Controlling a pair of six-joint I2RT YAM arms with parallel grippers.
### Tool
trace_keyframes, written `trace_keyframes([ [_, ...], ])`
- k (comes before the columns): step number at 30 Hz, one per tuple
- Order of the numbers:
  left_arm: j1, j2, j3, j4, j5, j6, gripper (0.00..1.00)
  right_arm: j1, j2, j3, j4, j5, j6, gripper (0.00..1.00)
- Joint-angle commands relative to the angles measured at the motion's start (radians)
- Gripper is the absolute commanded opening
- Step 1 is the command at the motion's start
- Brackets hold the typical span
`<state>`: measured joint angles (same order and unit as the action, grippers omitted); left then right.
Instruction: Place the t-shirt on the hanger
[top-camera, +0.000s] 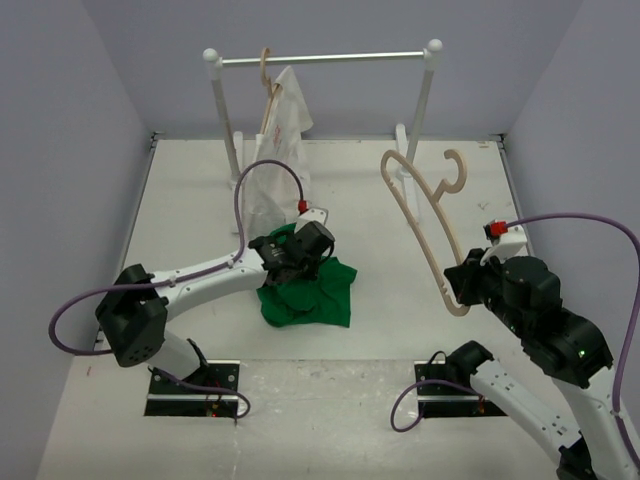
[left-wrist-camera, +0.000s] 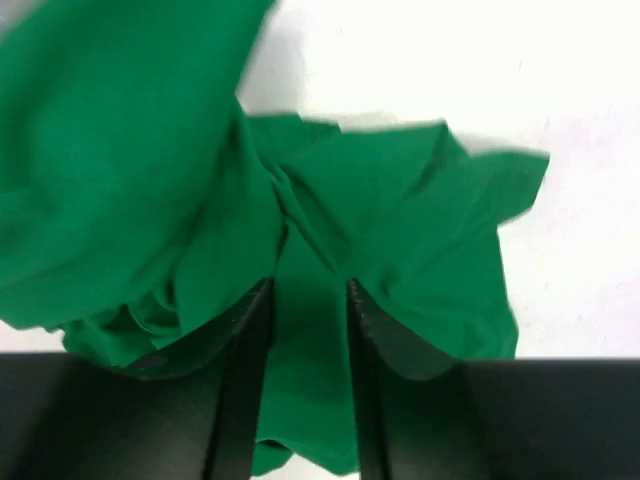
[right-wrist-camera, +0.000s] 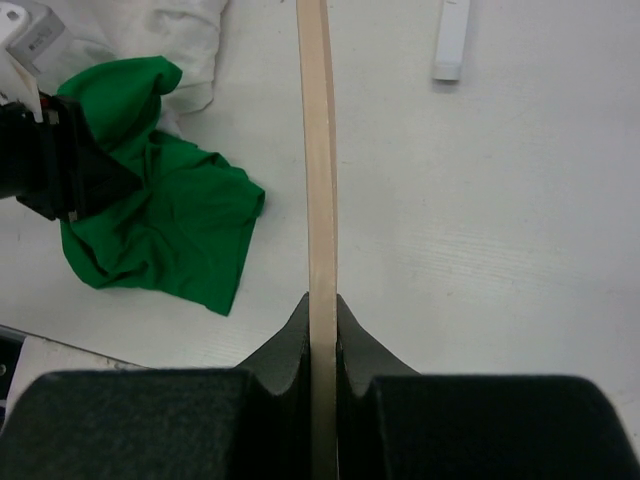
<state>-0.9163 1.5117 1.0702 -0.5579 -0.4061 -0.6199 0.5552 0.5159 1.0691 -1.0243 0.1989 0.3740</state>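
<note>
My right fingers (top-camera: 460, 285) are clamped on one arm of the hanger (right-wrist-camera: 318, 150), holding it tilted up off the bench (top-camera: 180, 220), I'd say so the shirt can be fed over it. That arm is folded back, wrist raised. Farther out, my left arm stretches low and its left fingers (top-camera: 292, 270) dip into the crumpled green t-shirt (left-wrist-camera: 400, 220), cloth between them (pinched or loose, I cannot tell). Beyond stands the rack (top-camera: 320, 58).

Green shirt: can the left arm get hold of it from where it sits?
Likely yes. The left claw sits right on the green shirt, with cloth between its parted fingers and nothing in the way. Whether it grips yet, I cannot tell.
</note>
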Motion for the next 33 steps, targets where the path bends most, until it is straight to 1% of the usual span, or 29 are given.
trace_keyframes([
  [1, -0.027, -0.024, -0.081, 0.077, 0.067, -0.043, 0.10, 0.002, -0.002, -0.005, 0.069, 0.003, 0.003, 0.00],
  [2, -0.027, -0.024, -0.096, 0.094, 0.087, -0.040, 0.00, 0.002, -0.002, -0.006, 0.072, 0.001, 0.003, 0.00],
  [5, -0.033, -0.045, -0.072, 0.145, 0.160, -0.010, 0.00, 0.002, -0.002, -0.002, 0.075, 0.010, 0.005, 0.00],
  [8, -0.035, -0.061, 0.000, 0.175, 0.217, 0.027, 0.00, 0.000, 0.001, 0.008, 0.074, 0.022, 0.008, 0.00],
  [9, -0.037, -0.064, 0.020, 0.198, 0.254, 0.044, 0.00, 0.002, 0.001, 0.011, 0.075, 0.031, 0.010, 0.00],
  [11, -0.059, -0.064, 0.077, 0.254, 0.369, 0.069, 0.00, 0.002, 0.001, 0.020, 0.078, 0.060, 0.014, 0.00],
  [12, -0.059, -0.064, 0.077, 0.275, 0.369, 0.081, 0.00, 0.002, 0.001, 0.022, 0.081, 0.072, 0.017, 0.00],
  [14, -0.113, -0.041, 0.168, 0.334, 0.453, 0.095, 0.00, 0.002, 0.001, 0.036, 0.086, 0.113, 0.028, 0.00],
  [16, -0.168, -0.003, 0.221, 0.365, 0.485, 0.102, 0.00, 0.002, 0.001, 0.048, 0.090, 0.150, 0.033, 0.00],
  [18, -0.232, 0.066, 0.252, 0.394, 0.534, 0.103, 0.00, 0.000, -0.001, 0.064, 0.090, 0.181, 0.035, 0.00],
  [20, -0.258, 0.110, 0.267, 0.428, 0.564, 0.102, 0.00, 0.000, -0.002, 0.083, 0.089, 0.212, 0.034, 0.00],
  [22, -0.294, 0.172, 0.251, 0.465, 0.616, 0.101, 0.00, 0.001, -0.004, 0.097, 0.089, 0.240, 0.031, 0.00],
  [24, -0.311, 0.199, 0.217, 0.533, 0.677, 0.092, 0.05, 0.000, -0.006, 0.102, 0.089, 0.255, 0.029, 0.00],
  [25, -0.317, 0.206, 0.199, 0.558, 0.695, 0.093, 0.21, 0.001, -0.006, 0.102, 0.089, 0.261, 0.027, 0.00],
  [26, -0.322, 0.208, 0.186, 0.576, 0.678, 0.096, 0.53, 0.001, -0.004, 0.099, 0.089, 0.265, 0.025, 0.00],
  [27, -0.325, 0.202, 0.180, 0.558, 0.630, 0.098, 0.80, 0.000, -0.001, 0.094, 0.089, 0.264, 0.022, 0.00],
  [29, -0.325, 0.167, 0.170, 0.473, 0.502, 0.096, 0.88, 0.001, 0.009, 0.086, 0.089, 0.250, 0.022, 0.00],
  [30, -0.325, 0.149, 0.166, 0.430, 0.433, 0.092, 0.90, 0.002, 0.012, 0.082, 0.088, 0.244, 0.022, 0.00],
  [31, -0.325, 0.123, 0.163, 0.380, 0.333, 0.078, 0.83, 0.001, 0.013, 0.079, 0.087, 0.237, 0.021, 0.00],
  [32, -0.326, 0.087, 0.158, 0.316, 0.195, 0.056, 0.68, 0.000, 0.016, 0.076, 0.088, 0.231, 0.020, 0.00],
  [33, -0.325, 0.067, 0.152, 0.283, 0.118, 0.040, 0.57, 0.000, 0.016, 0.073, 0.089, 0.226, 0.017, 0.00],
])
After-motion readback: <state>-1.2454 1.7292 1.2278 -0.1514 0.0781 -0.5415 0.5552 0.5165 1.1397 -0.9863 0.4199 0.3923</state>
